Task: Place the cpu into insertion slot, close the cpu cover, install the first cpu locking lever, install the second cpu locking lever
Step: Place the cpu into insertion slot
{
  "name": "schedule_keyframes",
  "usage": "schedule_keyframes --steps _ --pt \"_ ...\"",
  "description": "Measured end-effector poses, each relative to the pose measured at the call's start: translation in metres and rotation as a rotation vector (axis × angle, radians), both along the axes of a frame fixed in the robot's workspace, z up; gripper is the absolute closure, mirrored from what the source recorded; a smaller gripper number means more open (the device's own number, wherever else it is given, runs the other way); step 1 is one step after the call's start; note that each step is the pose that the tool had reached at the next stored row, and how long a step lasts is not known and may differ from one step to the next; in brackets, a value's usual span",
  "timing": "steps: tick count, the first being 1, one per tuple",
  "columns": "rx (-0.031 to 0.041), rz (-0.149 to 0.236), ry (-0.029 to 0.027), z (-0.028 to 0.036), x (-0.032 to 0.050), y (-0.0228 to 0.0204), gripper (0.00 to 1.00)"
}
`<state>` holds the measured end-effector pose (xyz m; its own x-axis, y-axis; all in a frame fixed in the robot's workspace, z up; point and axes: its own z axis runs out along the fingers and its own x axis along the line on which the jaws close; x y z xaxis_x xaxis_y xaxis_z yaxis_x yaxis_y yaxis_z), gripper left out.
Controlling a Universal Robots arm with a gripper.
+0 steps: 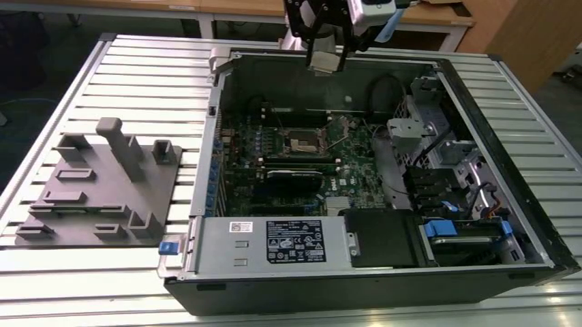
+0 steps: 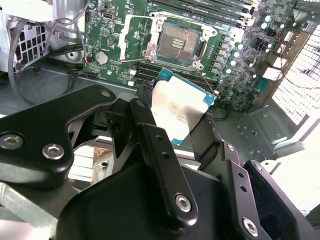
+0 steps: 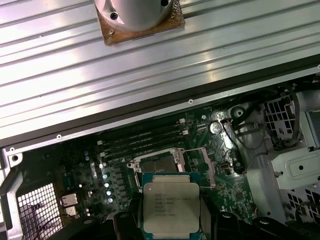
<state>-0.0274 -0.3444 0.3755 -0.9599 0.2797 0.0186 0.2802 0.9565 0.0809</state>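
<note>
My gripper (image 1: 325, 60) hangs above the far wall of the open computer case, shut on the cpu (image 1: 325, 65). In both wrist views the cpu (image 2: 176, 107) (image 3: 171, 207) shows as a silvery square chip on a green-edged base, clamped between two black fingers (image 2: 150, 135). The insertion slot (image 1: 304, 141) (image 2: 178, 42) (image 3: 157, 164) lies uncovered on the green circuit board (image 1: 359, 170), below the chip and apart from it. The cpu cover (image 2: 126, 37) appears swung open beside the slot. Thin metal levers lie along the slot's sides.
A grey fixture plate (image 1: 100, 191) with upright holders lies on the slatted metal table (image 1: 146, 75) at the exterior view's left. Inside the case are a power supply (image 1: 272, 242), drive bays (image 1: 454, 184), cables and long black memory slots (image 2: 200, 10).
</note>
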Motion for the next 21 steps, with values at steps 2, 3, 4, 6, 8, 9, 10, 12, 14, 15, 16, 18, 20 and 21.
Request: schedule_keyframes --steps 2,3,4,6,8,9,10,12,14,15,16,18,20,21 --pt "0.0000 -0.006 0.0000 0.0000 0.0000 0.0000 0.46" --pt "0.0000 -0.010 0.0000 0.0000 0.0000 0.0000 0.46" --pt "0.0000 -0.014 0.0000 0.0000 0.0000 0.0000 0.46" --pt "0.0000 -0.023 0.0000 0.0000 0.0000 0.0000 0.46" --pt "0.0000 -0.031 0.0000 0.0000 0.0000 0.0000 0.46" --pt "0.0000 -0.034 0.0000 0.0000 0.0000 0.0000 0.46" --pt "0.0000 -0.037 0.0000 0.0000 0.0000 0.0000 0.46" --pt "0.0000 -0.040 0.0000 0.0000 0.0000 0.0000 0.46" --pt "0.0000 -0.041 0.0000 0.0000 0.0000 0.0000 0.46" --pt "0.0000 -0.041 0.0000 0.0000 0.0000 0.0000 0.46" --pt "0.0000 -0.041 0.0000 0.0000 0.0000 0.0000 0.46" --pt "0.0000 -0.041 0.0000 0.0000 0.0000 0.0000 0.46" --pt "0.0000 -0.041 0.0000 0.0000 0.0000 0.0000 0.46" --pt "0.0000 -0.041 0.0000 0.0000 0.0000 0.0000 0.46"
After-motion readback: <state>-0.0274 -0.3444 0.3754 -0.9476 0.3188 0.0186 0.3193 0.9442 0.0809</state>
